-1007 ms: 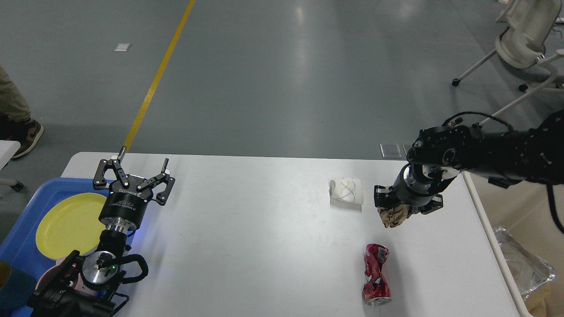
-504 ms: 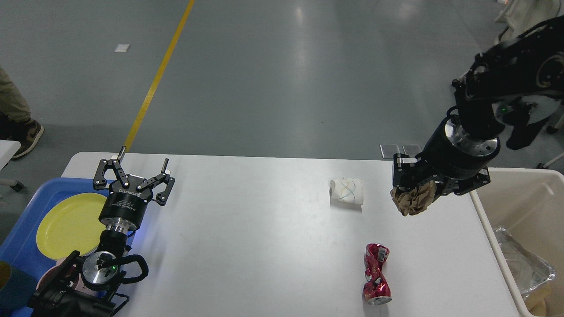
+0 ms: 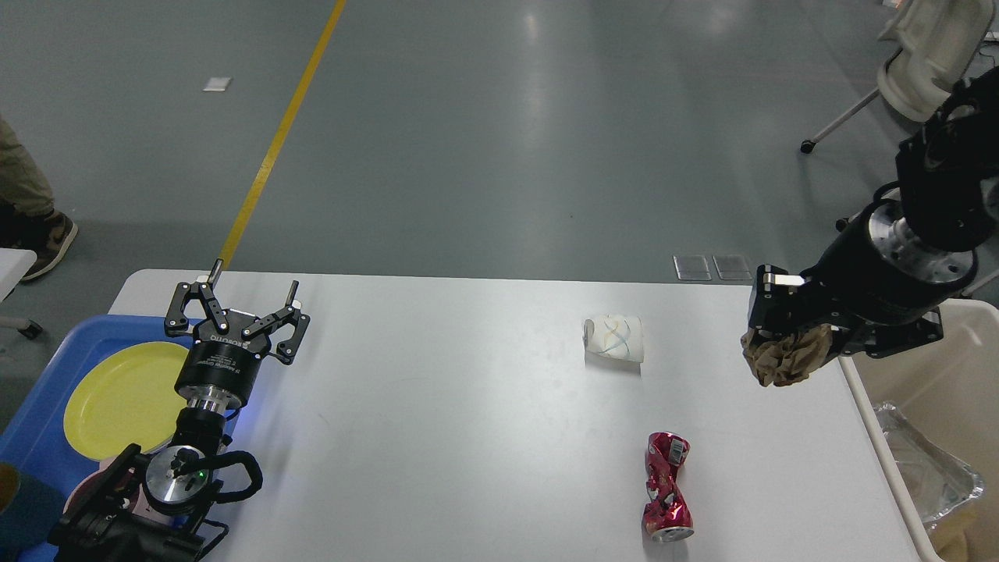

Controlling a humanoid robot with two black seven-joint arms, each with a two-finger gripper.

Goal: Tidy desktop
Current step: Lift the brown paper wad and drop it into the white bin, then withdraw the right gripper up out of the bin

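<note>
Smooth white desktop (image 3: 437, 437), faint sheen. Crushed glossy red metal can (image 3: 666, 488). Crumpled matt brown paper wad (image 3: 784, 361). Glossy yellow plastic plate (image 3: 125, 398).

The beige bin (image 3: 948, 367) runs off the right edge, the blue tray (image 3: 47, 390) off the left, and the right tool's (image 3: 788, 355) fingertips are buried in crumpled brown paper (image 3: 784, 361).

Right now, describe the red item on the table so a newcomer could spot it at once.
On the white desktop, look at its near right part, close to the beige bin. There lies the crushed red can, nearer than the white crumpled cup. It is the only red, shiny metal thing there.
</note>
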